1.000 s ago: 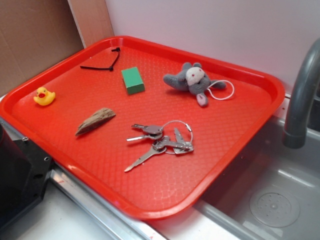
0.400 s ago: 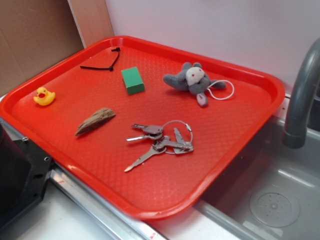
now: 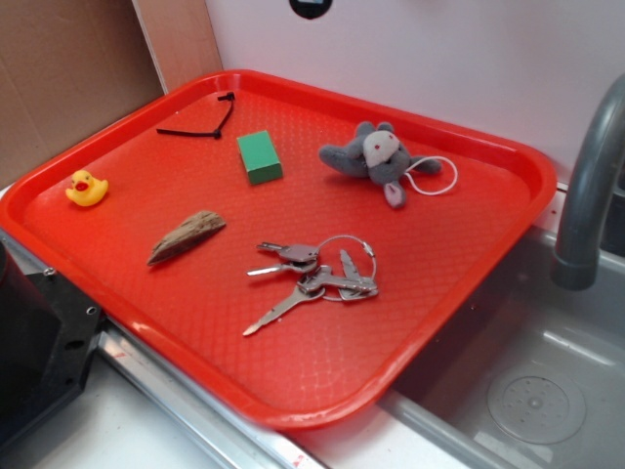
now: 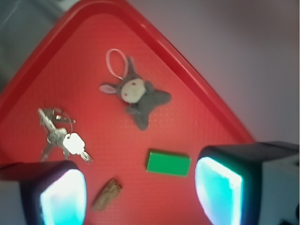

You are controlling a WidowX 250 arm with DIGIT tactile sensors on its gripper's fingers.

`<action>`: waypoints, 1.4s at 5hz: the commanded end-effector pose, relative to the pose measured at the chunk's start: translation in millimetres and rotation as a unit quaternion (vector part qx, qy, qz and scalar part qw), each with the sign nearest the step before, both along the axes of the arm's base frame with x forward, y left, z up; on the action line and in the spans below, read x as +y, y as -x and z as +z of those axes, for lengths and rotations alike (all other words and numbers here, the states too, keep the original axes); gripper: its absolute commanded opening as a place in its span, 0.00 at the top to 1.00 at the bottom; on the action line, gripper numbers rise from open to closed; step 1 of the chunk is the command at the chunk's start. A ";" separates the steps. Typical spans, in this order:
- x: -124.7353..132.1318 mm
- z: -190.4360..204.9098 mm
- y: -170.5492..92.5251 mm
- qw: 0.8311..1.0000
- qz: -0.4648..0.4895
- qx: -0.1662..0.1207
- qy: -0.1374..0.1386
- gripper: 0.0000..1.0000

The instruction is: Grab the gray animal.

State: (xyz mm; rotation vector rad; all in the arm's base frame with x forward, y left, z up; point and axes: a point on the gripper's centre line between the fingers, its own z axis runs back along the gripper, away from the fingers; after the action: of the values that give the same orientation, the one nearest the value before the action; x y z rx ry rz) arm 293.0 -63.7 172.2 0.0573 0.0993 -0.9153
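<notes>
Wrist view puts my gripper (image 4: 140, 197) closest of all, its two fingers (image 4: 220, 187) standing wide apart with nothing between them, high over the red tray (image 4: 197, 89). Just past the fingertips I see a brown wood scrap (image 4: 107, 194) and a green block (image 4: 168, 162), with a bunch of keys (image 4: 61, 136) off to one side. Farther on lies the gray animal (image 4: 138, 96), flat on the tray near its far rim, clear of everything else, its white cord loop (image 4: 117, 63) trailing away from it. On the exterior camera a yellow duck (image 3: 86, 188) sits near the tray's edge, a black zip tie (image 3: 200, 122) lies toward the back corner, and a dark shape at the top edge is probably the arm, though too little shows.
</notes>
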 end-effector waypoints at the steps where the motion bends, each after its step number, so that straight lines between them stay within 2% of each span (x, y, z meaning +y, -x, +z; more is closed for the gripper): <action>1: -4.4 15.3 24.5 0.967 -0.252 -0.026 0.024 0.00; 2: -3.9 15.8 26.1 0.968 -0.248 -0.021 0.026 0.00; 3: 2.6 15.9 27.8 0.986 -0.162 -0.029 -0.008 0.00; 5: 2.6 15.9 27.8 0.986 -0.162 -0.029 -0.008 0.00; 6: -4.7 6.6 1.7 0.958 -0.247 -0.147 0.006 0.00; 7: -19.6 -5.6 -9.4 0.950 -0.280 -0.138 0.029 0.00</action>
State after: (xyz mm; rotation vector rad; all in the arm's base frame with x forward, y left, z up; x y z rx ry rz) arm 312.6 -76.4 154.6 0.1250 -0.1533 -1.4081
